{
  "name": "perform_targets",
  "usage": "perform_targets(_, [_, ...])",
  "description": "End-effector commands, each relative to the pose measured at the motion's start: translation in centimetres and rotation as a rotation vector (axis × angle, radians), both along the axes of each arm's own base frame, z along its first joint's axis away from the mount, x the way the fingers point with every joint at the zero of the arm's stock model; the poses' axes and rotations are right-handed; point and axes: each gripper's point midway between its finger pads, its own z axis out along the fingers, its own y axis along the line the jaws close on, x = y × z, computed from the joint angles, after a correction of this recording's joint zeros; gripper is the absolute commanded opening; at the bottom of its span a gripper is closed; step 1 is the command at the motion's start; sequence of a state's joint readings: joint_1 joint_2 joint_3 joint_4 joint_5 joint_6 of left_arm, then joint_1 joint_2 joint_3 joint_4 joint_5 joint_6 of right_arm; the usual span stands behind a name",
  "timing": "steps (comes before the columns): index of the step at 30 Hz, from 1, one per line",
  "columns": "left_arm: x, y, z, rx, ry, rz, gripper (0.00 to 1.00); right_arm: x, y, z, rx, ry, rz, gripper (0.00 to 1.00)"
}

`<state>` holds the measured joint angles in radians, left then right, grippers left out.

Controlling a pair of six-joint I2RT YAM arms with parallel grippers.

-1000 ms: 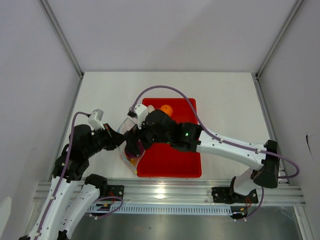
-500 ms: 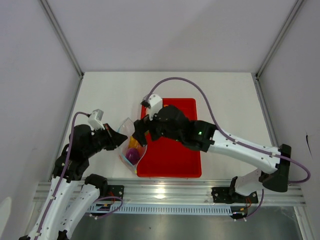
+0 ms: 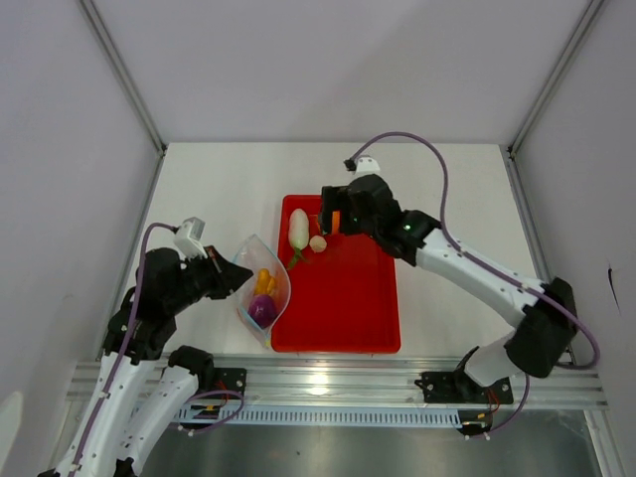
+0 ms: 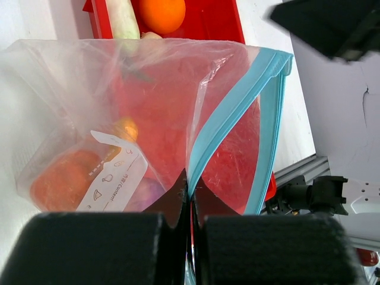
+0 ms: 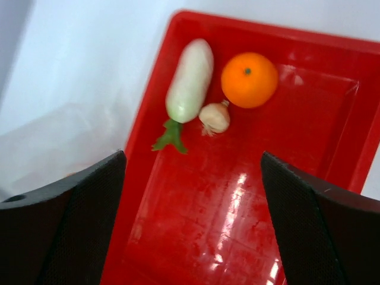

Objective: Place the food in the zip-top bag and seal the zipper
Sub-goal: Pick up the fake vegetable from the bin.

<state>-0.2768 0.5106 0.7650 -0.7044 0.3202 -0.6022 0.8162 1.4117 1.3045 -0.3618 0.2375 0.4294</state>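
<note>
The clear plastic bag (image 4: 119, 89) is pinched by the closed left gripper (image 4: 189, 193). The round orange (image 5: 249, 79), half-hidden from above, is seen whole under the open, empty right gripper (image 5: 191, 219).

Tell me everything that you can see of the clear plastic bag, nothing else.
The zip-top bag is clear, thin, crinkled plastic with a blue zipper strip along its mouth and a white printed label. Its mouth gapes open. The shut left tool pinches its mouth edge. It sits beside the red tray's left rim. A purple onion and yellow ginger show inside.
</note>
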Motion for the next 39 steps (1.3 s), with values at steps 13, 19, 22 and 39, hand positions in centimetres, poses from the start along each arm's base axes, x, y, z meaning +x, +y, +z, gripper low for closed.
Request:
perform_targets(13, [-0.7,0.2,1.2,-0.011,-0.030,0.002,0.01,7.6,10.3,-9.2,-0.078,0.171,0.047,0.80])
perform_targets(19, [-0.8,0.1,1.4,-0.017,-0.034,0.001,0.01,8.3,12.0,-12.2,-0.094,0.231,0.023,0.74])
perform_targets(22, [-0.8,0.2,1.5,-0.016,-0.037,0.001,0.01,8.3,12.2,-13.7,-0.105,0.259,0.007,0.72])
perform_targets(39, [-0.8,0.1,1.2,-0.013,-0.029,-0.003,0.01,8.3,12.2,-20.2,-0.169,0.338,-0.008,0.69])
